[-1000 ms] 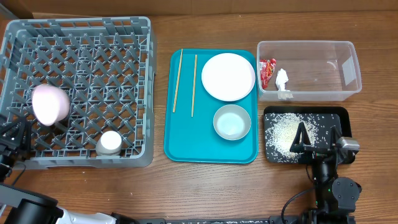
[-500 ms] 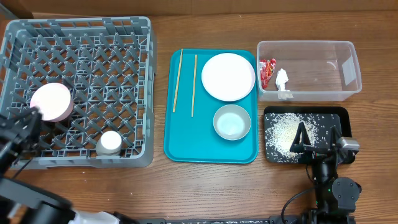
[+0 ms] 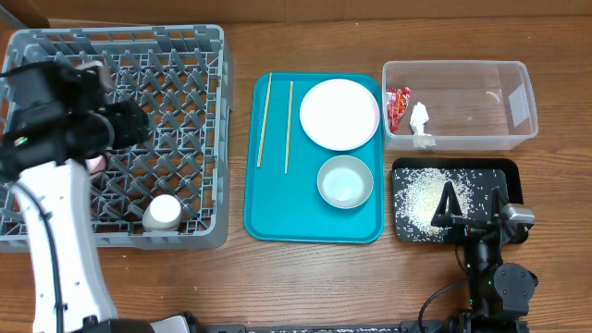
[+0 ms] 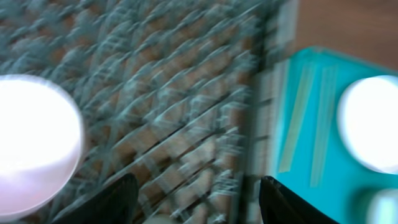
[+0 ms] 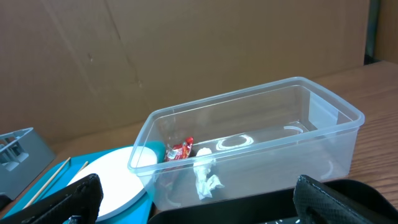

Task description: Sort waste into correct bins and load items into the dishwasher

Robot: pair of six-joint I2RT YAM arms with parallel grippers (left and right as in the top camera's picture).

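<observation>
Overhead view: the grey dish rack fills the far-left corner of the counter. The left arm reaches over the rack, and the left hand hangs above the pegs, clamped on nothing. A small white cup stands in the rack near its near edge. At mid-counter the teal tray carries two chopsticks along its left side, the white plate at its far right and a pale bowl just below the plate. Toward the right edge, the clear tub holds the red wrapper and the tissue at its left end. In front of it, the black tray holds scattered rice. The right hand rests over this tray.

Left wrist view, blurred: the two fingers stand well apart with only rack lattice between them. A second bowl sits in the rack at the left.

Right wrist view: its fingers are spread wide and hold nothing. The tub lies ahead, with wrapper and tissue inside.
</observation>
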